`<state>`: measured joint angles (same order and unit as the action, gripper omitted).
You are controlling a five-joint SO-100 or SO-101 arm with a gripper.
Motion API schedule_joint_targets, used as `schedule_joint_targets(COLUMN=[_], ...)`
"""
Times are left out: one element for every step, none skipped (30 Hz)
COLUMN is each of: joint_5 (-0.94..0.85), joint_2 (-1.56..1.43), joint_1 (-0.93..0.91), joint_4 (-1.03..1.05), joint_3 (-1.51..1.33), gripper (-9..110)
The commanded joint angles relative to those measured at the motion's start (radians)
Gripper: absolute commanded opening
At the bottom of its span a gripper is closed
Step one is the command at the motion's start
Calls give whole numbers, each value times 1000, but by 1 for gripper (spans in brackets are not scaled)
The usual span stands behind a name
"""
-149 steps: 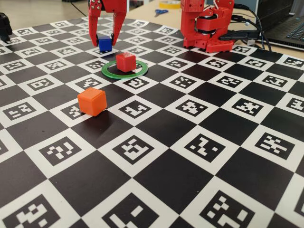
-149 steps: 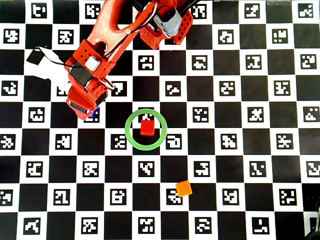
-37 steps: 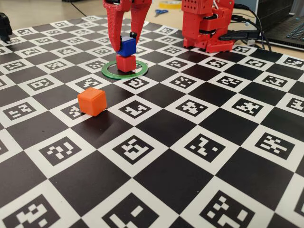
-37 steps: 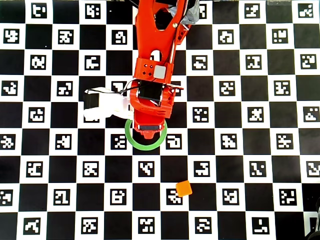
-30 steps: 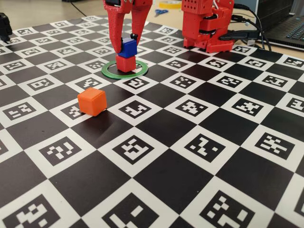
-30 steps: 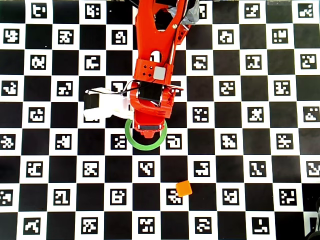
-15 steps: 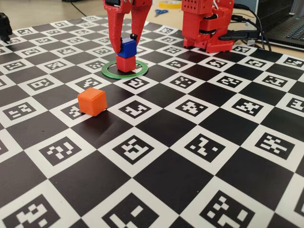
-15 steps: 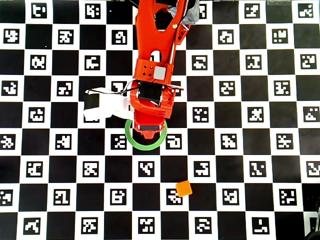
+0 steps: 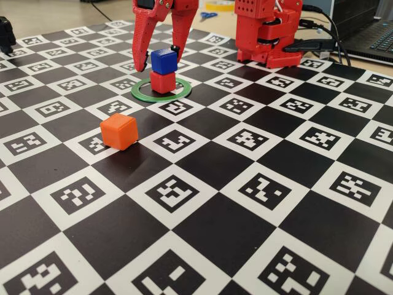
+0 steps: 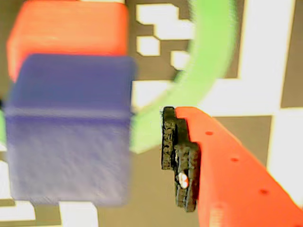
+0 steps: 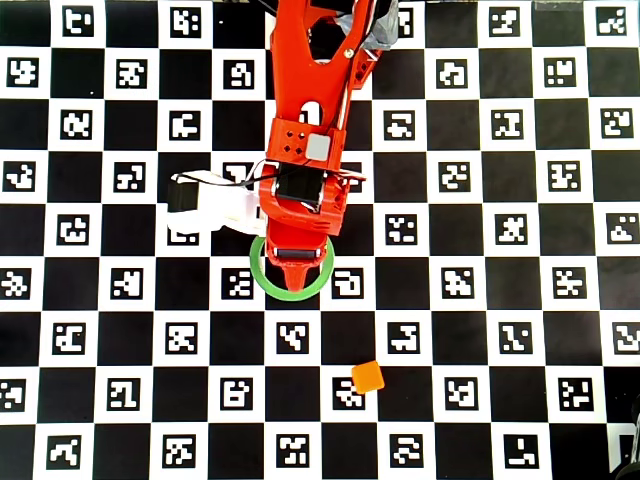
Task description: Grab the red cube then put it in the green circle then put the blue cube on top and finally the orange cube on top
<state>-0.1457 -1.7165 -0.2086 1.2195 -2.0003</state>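
Observation:
In the fixed view the blue cube rests on the red cube, which stands inside the green circle. My gripper hangs over the stack, open, one finger on each side of the blue cube and clear of it. The wrist view shows the blue cube over the red cube, a gap between it and the black finger pad, and the green circle beneath. The orange cube sits alone, nearer the camera; overhead the orange cube is below the ring, and the arm hides the stack.
The red arm base stands at the back of the checkered marker mat. A laptop and cables lie at the far right, scissors behind the mat, a black object at the far left.
The fingers have spread apart and let go of the blue cube, which stays on the red cube. The orange cube has not moved.

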Motion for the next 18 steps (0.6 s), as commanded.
schedule_joint_targets(joint_5=[15,18,26,34,40,43,46,48,49,49,49,48,46,43,43,41,40,38], joint_2=[-107,-109,-109,-109,-110,-110,-110,-110,-110,-106,-100,-89,-78,-61,-41,-17,9,37], joint_1=[32,41,49,57,66,74,81,87,94,98,101,106,110,117,124,132,141,152], joint_4=[92,123,153,178,199,219,236,249,259,272,282,293,305,321,336,353,371,387], joint_3=[126,150,175,196,218,238,259,278,301,325,350,379,411,448,486,529,577,620], gripper=[40,40,40,40,40,40,40,40,40,40,40,40,40,40,40,40,40,40])
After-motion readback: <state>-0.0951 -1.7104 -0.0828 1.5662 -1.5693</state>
